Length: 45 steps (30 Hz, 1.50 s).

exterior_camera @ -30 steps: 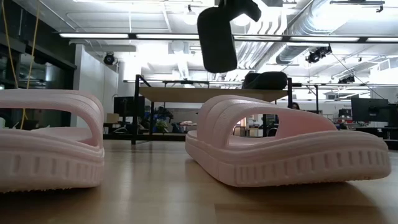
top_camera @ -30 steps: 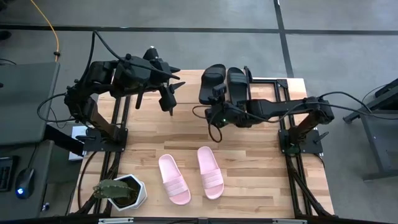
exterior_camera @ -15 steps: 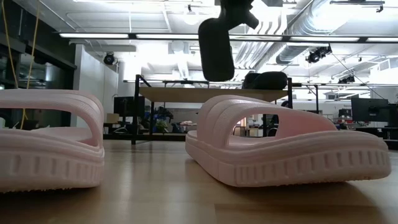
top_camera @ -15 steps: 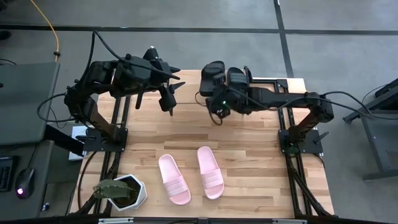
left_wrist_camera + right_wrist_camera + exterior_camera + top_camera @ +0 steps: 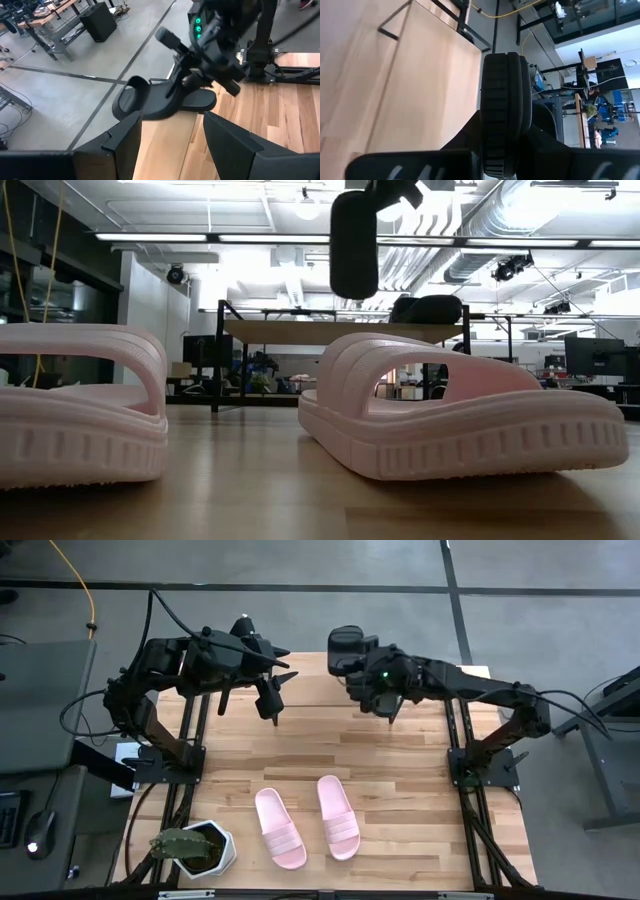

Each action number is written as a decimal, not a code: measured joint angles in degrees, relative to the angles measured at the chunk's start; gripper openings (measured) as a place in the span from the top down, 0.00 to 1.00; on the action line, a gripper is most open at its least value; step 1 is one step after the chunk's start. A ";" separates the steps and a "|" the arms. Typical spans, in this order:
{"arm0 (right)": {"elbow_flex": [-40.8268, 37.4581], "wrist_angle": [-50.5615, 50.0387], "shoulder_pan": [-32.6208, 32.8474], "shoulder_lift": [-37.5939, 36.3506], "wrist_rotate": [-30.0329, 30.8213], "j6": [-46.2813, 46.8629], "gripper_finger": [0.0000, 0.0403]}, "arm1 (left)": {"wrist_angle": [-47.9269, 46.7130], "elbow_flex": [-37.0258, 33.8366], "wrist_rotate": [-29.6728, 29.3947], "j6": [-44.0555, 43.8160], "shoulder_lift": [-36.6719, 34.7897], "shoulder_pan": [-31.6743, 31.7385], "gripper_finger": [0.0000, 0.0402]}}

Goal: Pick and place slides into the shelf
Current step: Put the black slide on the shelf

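Observation:
My right gripper [image 5: 366,666] is shut on a black slide [image 5: 345,644] and holds it in the air over the far side of the shelf [image 5: 300,332]. In the low view this slide [image 5: 354,245] hangs above the shelf's board. A second black slide [image 5: 430,308] lies on the shelf top; in the high view my right arm covers it. Two pale pink slides [image 5: 280,828] [image 5: 338,817] lie sole-down near the table's near edge. My left gripper [image 5: 272,700] is open and hovers over the table, left of the shelf. My right gripper pinches the black slide between its two fingers [image 5: 470,135] across the sole [image 5: 200,102], toward the end away from the strap [image 5: 134,94]. The slide is lifted clear and is held out from the gripper [image 5: 385,190].
A potted plant [image 5: 195,848] stands at the table's near left corner. Bare wood lies between the shelf and the pink slides. Black frame posts [image 5: 470,765] rise at the table's left and right sides.
My right gripper has moved toward the table's far edge and a little up, carrying the black slide. The slide has turned a little. My right arm now covers the second black slide in the high view.

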 joint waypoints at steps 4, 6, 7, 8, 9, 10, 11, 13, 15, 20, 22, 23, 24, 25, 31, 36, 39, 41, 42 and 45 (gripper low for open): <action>0.00 0.07 -1.91 -1.26 -0.52 -2.06 0.91 | 0.07 0.00 0.00 0.02 0.00 0.00 0.50; 0.00 0.02 -2.64 -2.19 -0.71 -2.31 0.91 | 0.06 0.00 0.00 0.01 0.00 0.00 0.50; 0.00 -0.14 -3.09 -2.70 -1.31 -2.08 0.91 | 0.04 0.00 0.00 0.00 0.00 0.00 0.50; 0.00 -0.33 -3.42 -3.33 -2.43 -1.52 0.91 | 0.04 0.00 0.00 0.00 0.00 0.00 0.50; 0.00 -0.90 -3.76 -3.90 -3.98 -0.88 0.91 | 0.04 0.00 0.00 0.00 0.00 0.00 0.50; 0.00 -1.25 -4.04 -4.38 -5.23 -0.44 0.91 | 0.06 0.00 0.00 0.02 0.00 0.00 0.50; 0.00 -1.43 -4.11 -4.68 -6.16 0.25 0.91 | 0.06 0.00 0.00 0.02 0.00 0.00 0.50; 0.00 -2.07 -4.08 -4.92 -6.62 0.59 0.91 | 0.08 0.00 0.00 0.01 0.00 0.00 0.50; 0.00 -2.90 -4.06 -4.94 -6.38 0.64 0.91 | 0.10 0.00 -0.02 0.02 0.00 0.00 0.50; -1.24 -2.07 -4.11 -4.35 -7.46 1.37 0.91 | 0.10 0.00 -0.02 0.02 0.07 0.00 0.50; -3.83 0.76 -4.12 -4.84 -7.10 0.47 0.91 | 0.11 0.00 -0.02 0.00 0.07 0.00 0.50; -5.42 2.12 -4.32 -5.13 -6.82 -0.09 0.91 | 0.11 0.00 -0.02 0.00 0.07 0.00 0.50; -7.03 3.47 -4.37 -5.51 -6.64 -0.57 0.91 | 0.14 0.00 -0.02 0.01 0.07 0.00 0.50; -8.68 4.86 -4.43 -5.91 -6.56 -0.81 0.91 | 0.17 0.00 -0.03 0.00 0.07 0.00 0.50; -18.80 15.87 -4.46 -8.17 -5.91 -3.37 0.91 | 0.13 -0.02 -0.43 0.02 0.07 0.00 0.50; -23.75 21.34 -4.43 -8.91 -5.79 -3.69 0.91 | 0.14 -0.02 -0.46 0.02 0.07 0.00 0.50; -25.09 22.15 -4.30 -8.89 -5.35 -3.51 0.91 | 0.13 -0.02 -0.46 0.02 0.07 0.00 0.50; -26.18 23.60 -3.95 -8.89 -5.24 -3.49 0.91 | 0.13 -0.02 -0.44 0.00 0.07 0.00 0.50; -26.56 23.91 -3.76 -8.89 -4.89 -3.48 0.91 | 0.13 -0.02 -0.45 0.00 0.07 0.00 0.50; -27.32 24.31 -3.21 -8.89 -4.78 -3.21 0.91 | 0.13 -0.02 -0.46 0.00 0.07 0.00 0.50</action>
